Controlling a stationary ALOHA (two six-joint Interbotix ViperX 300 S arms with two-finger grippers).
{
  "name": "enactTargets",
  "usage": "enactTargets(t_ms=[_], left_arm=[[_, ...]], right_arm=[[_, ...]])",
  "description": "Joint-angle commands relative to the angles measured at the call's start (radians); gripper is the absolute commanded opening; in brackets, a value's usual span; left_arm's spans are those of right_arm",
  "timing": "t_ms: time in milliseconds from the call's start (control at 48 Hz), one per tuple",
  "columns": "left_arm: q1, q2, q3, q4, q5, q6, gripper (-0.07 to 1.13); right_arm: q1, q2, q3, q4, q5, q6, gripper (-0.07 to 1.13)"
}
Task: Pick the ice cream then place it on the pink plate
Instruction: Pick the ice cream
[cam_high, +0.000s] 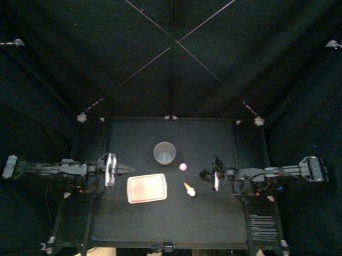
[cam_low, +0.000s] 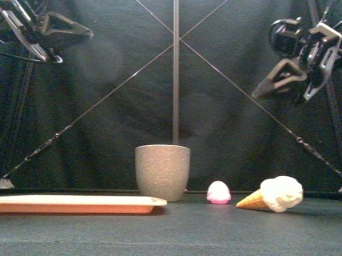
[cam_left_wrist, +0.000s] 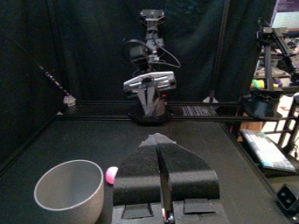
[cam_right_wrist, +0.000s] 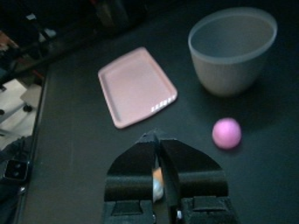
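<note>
High up, left of the grey cup: left gripper, squeezed tight, holding nothing. Down low, left of the cup and nearer the front: pink tray. Just right of the cup: small pink egg toy. Further right of the cup: ice cream, lying sideways on the table, cone tip toward the cup. High up, right of the cup: right gripper, squeezed tight too, holding nothing.
</note>
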Motion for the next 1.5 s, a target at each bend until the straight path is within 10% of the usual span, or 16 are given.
enactTargets(t_ms=[21, 417, 1500], left_arm=[[0.003, 0.008, -0.015, 0.002, -0.003, 0.002, -0.03], [0.003, 0.008, -0.006, 0.002, -0.003, 0.002, -0.03], [0.003, 0.006, 0.017, 0.006, 0.002, 0.002, -0.03]], right_arm=[[0.005, 0.061, -0.044, 0.046, 0.091, 0.044, 0.28], [0.094, 0.146, -0.077, 0.097, 0.155, 0.156, 0.91], [0.132, 0.571, -0.233, 0.106, 0.207, 0.193, 0.91]])
